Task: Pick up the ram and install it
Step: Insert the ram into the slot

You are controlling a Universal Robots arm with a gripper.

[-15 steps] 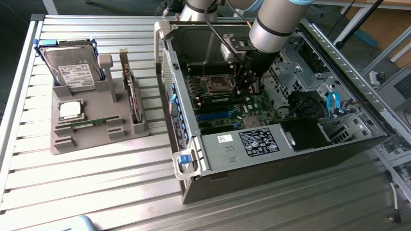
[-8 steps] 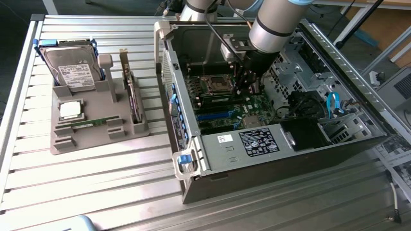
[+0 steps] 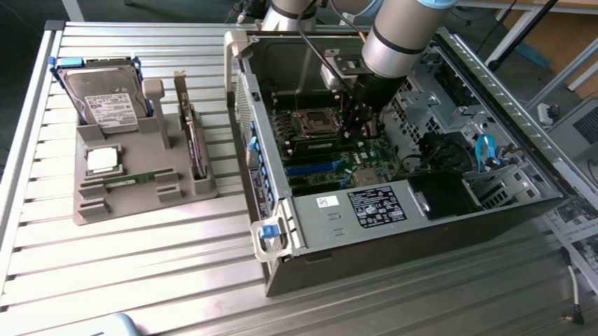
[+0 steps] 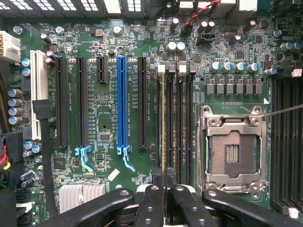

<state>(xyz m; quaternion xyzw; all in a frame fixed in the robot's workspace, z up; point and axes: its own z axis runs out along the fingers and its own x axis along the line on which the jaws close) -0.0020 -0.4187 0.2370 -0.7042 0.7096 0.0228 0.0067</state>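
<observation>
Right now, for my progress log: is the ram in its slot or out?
Cannot tell whether it is seated. The ram stands on edge, in line with the memory slots, and the gripper is shut on it.

Silver-grey tubular arm (image 3: 404,36), black cable (image 3: 314,53), black screw-studded gripper (image 4: 164,182)

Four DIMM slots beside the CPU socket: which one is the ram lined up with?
The outermost slot, farthest from the socket, beside the black expansion slot; the ram runs along it edge-on.
</observation>
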